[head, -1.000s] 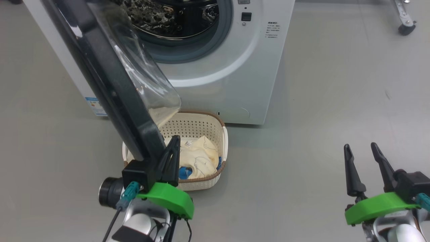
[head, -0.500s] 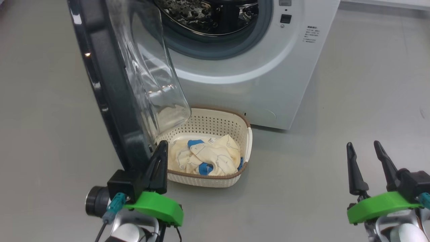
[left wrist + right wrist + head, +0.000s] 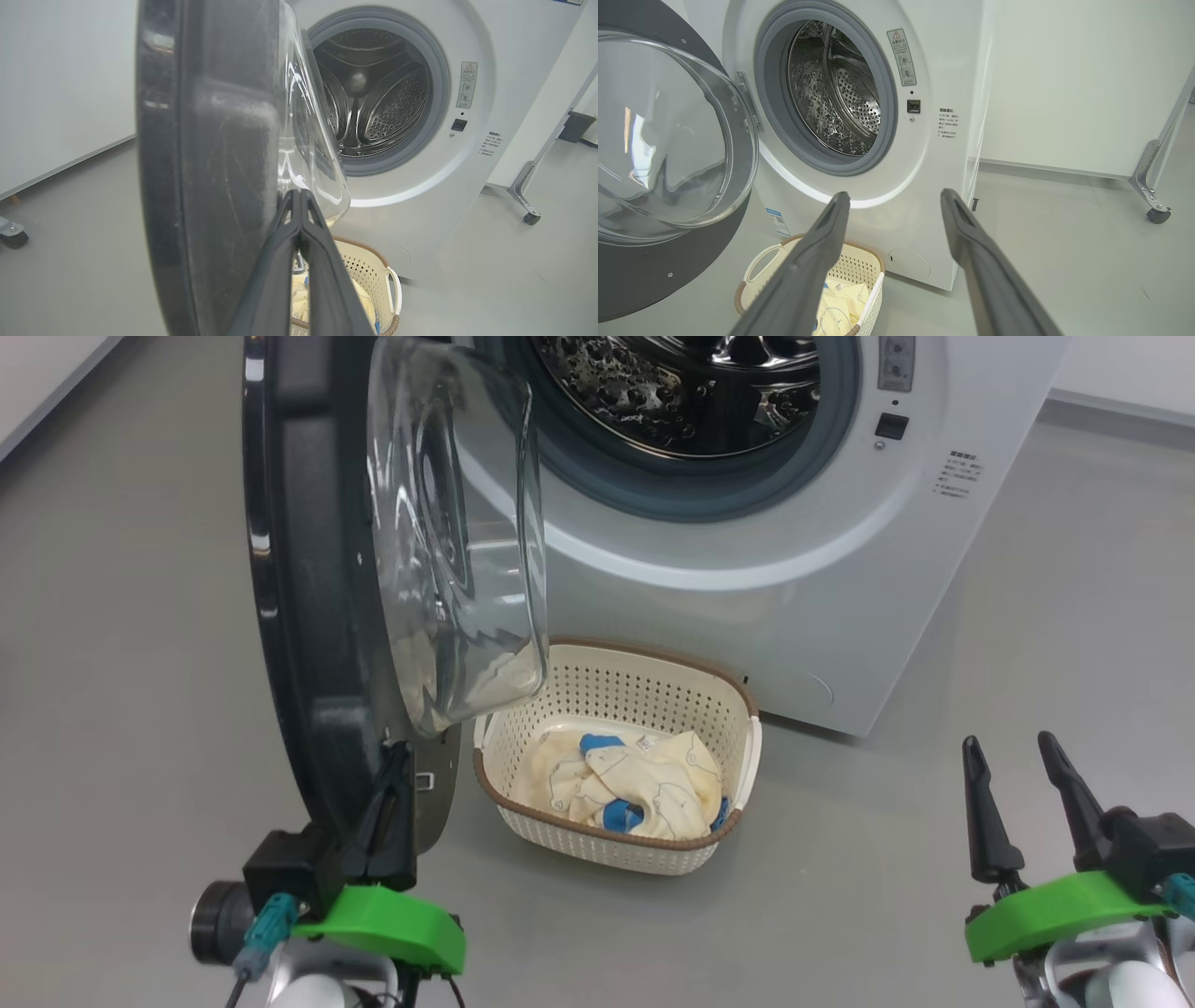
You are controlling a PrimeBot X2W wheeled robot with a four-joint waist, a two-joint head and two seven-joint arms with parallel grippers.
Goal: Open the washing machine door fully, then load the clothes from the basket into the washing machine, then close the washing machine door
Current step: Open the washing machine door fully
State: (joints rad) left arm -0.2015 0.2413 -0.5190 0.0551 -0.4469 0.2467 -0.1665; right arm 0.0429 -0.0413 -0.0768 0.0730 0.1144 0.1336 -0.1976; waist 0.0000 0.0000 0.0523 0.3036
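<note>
The door point(image 3: 308, 616) is seen swung out from the washer point(image 3: 747, 616), standing nearly edge-on in the head view, with its glass bowl point(image 3: 448, 541) turned towards the basket point(image 3: 607, 845). The drum point(image 3: 691, 383) is left uncovered, ringed by the grey gasket point(image 3: 607, 485). The left claw point(image 3: 401, 751) is clenched, its two fingers pressed together with nothing gripped between them. It is placed at the lower part of the door, on the inner side of the black rim, just below the bowl. Whether the fingers touch the rim cannot be told. The basket is set on the floor point(image 3: 934, 896) in front of the washer, just beside the open door. The clothes point(image 3: 653, 784) are heaped inside it, cream with blue patches. The right claw point(image 3: 1008, 742) is released, its fingers spread and empty. It is held above bare floor, well apart from the basket and the washer.
</note>
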